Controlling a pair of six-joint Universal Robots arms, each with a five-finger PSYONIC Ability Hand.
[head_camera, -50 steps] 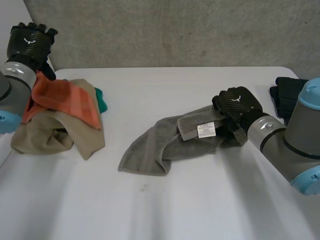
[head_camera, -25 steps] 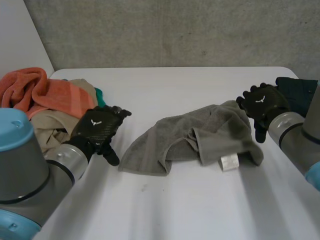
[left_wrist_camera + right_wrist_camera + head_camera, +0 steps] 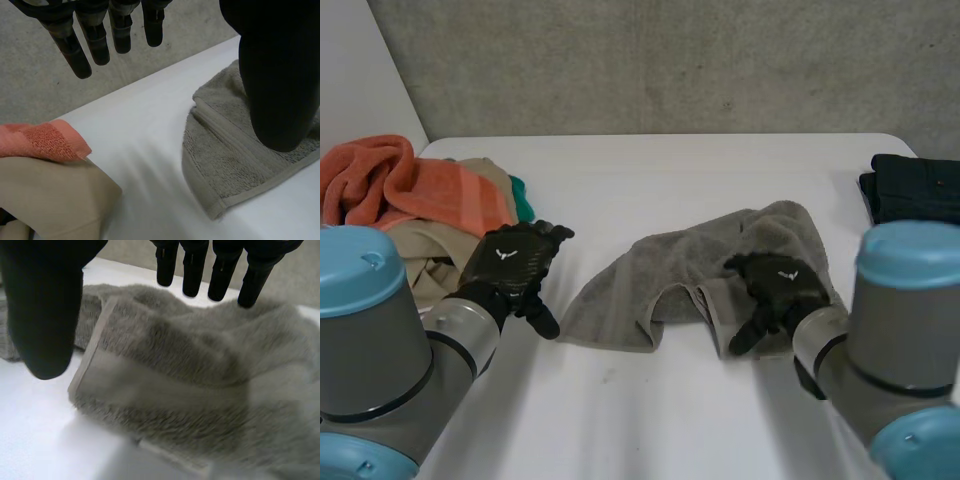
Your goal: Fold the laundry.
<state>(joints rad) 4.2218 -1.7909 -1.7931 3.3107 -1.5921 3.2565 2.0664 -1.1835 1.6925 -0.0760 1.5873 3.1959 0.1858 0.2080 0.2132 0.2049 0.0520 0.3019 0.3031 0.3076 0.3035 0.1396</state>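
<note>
**Hands open above grey towel point(image 3: 700, 265), nothing held**

Head view first: the grey towel lay rumpled across the middle of the white table point(image 3: 650, 410). My left hand point(image 3: 510, 262) hung between the towel's near-left corner and the laundry pile, fingers straight and spread, thumb pointing down, gripping nothing. The pile itself was an orange towel point(image 3: 415, 190) on top of a beige cloth point(image 3: 420, 250), with a green cloth point(image 3: 524, 200) peeking out behind. My right hand point(image 3: 775, 290) sat over the towel's right half near its front edge, fingers loose. A dark folded cloth point(image 3: 915, 188) waited at the table's far right.

Over to the left wrist view: my fingers point(image 3: 100, 42) pointed straight out and my thumb hung over the hemmed corner of the grey towel; whether it touched, I could not tell. The orange towel and beige cloth lay just beside, with bare table between them and the grey corner.

Right wrist view: fingers straight, thumb held wide apart, palm above a folded-over hem of the grey towel. Wide open, and no cloth pinched.
</note>
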